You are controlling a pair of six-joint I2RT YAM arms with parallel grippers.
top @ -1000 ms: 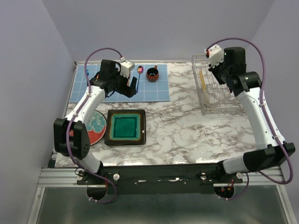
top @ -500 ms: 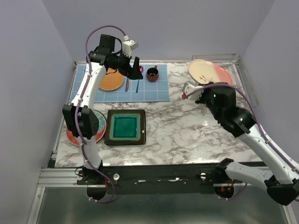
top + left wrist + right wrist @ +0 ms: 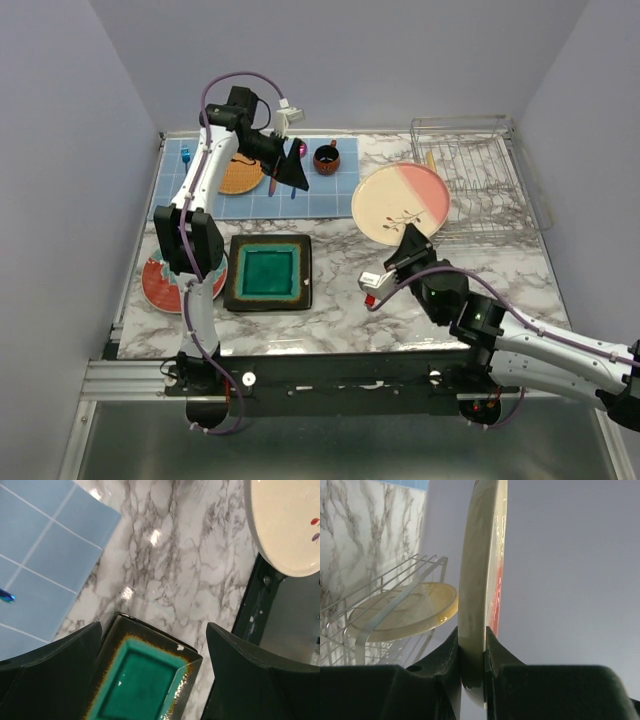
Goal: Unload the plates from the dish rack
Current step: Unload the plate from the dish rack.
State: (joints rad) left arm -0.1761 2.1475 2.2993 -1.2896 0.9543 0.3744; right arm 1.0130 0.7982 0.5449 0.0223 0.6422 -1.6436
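Note:
My right gripper is shut on the near rim of a round cream and pink plate with a sprig. It holds the plate in the air over the middle right of the table, left of the wire dish rack. In the right wrist view the plate's rim stands edge-on between the jaws of that gripper. A pale yellow plate still stands in the rack. My left gripper is open and empty, raised above the blue mat. Its wrist view looks down between the fingers of the left gripper on the square dark plate with teal centre.
The square teal plate lies at the near left. A round red plate lies beside it, partly hidden by my left arm. On the blue mat at the back left are an orange woven disc, a dark mug and cutlery.
My right gripper took the cream and pink plate out of the rack and carried it left and toward me. My left arm shifted above the mat, uncovering more of the orange disc.

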